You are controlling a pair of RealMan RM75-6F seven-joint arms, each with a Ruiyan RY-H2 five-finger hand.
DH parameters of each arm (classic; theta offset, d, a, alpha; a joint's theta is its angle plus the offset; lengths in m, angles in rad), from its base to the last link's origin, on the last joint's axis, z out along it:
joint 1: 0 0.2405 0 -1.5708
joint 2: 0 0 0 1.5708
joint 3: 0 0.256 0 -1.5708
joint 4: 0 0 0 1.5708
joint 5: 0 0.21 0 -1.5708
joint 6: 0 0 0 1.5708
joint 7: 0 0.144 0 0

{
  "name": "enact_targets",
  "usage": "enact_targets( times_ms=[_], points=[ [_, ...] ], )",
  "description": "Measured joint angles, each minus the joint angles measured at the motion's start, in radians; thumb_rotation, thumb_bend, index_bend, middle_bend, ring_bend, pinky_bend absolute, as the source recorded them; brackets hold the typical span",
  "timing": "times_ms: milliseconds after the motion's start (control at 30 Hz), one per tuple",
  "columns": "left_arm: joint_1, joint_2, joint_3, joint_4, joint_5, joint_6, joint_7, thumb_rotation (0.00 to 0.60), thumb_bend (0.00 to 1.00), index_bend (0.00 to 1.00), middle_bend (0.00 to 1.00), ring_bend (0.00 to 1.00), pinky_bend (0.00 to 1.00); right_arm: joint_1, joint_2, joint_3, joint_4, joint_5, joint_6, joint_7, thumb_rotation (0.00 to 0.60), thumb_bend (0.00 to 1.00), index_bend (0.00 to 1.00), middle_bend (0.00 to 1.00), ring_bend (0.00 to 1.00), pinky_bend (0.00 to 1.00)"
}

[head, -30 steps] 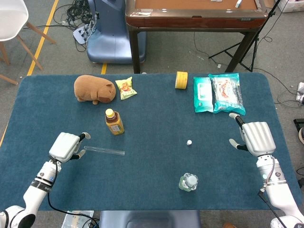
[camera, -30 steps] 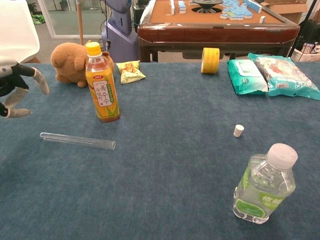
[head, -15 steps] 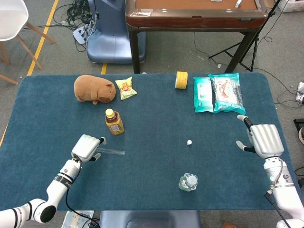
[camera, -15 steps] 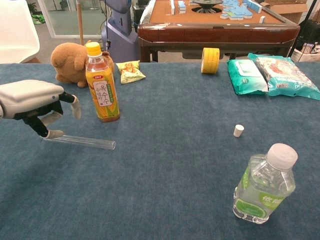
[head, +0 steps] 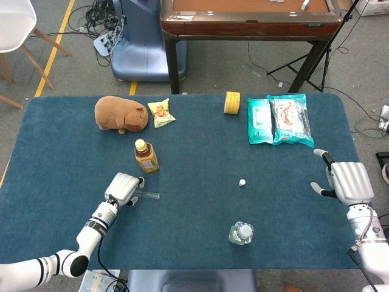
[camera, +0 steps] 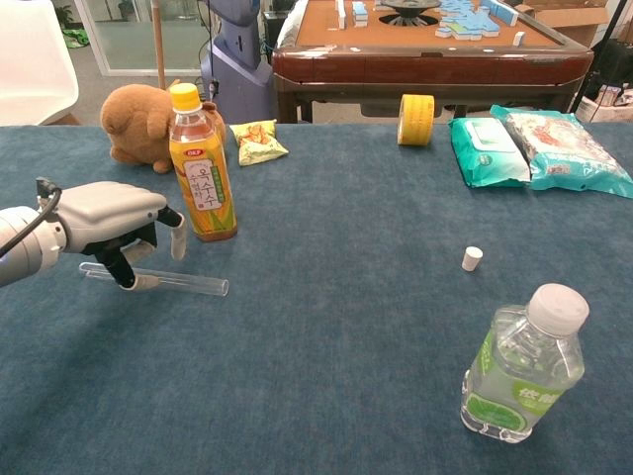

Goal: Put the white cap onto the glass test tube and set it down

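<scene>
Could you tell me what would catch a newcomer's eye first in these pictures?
Probably the left hand poised right over the glass test tube, which lies flat on the blue table just in front of the orange drink bottle. Next, the small white cap standing alone towards the right, with a clear water bottle nearer the front edge. The right hand hovers with fingers apart at the right edge, holding nothing.
</scene>
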Motion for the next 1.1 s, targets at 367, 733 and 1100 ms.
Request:
enact_targets(
  times_ms=[367, 733, 1100],
  points=[
    [-0.017, -0.014, 0.016, 0.033, -0.074, 0.0, 0.02, 0.6, 0.26, 0.46, 0.89, 0.91, 0.96, -0.01, 0.004, 0.014, 0.002, -0.004, -0.016, 0.006, 0.6, 0.18, 0.23, 0.83, 0.94, 1.0],
    [-0.035, -0.026, 0.027, 0.055, -0.1, -0.006, 0.01, 0.6, 0.26, 0.48, 0.89, 0.91, 0.96, -0.022, 0.007, 0.022, -0.003, -0.007, -0.018, 0.006, 0.6, 0.18, 0.23, 0.84, 0.95, 1.0],
    [-0.045, -0.029, 0.036, 0.066, -0.123, -0.011, -0.003, 0.6, 0.31, 0.51, 0.9, 0.91, 0.96, -0.034, 0.009, 0.03, -0.001, -0.008, -0.018, 0.015, 0.6, 0.18, 0.23, 0.84, 0.95, 1.0]
  ],
)
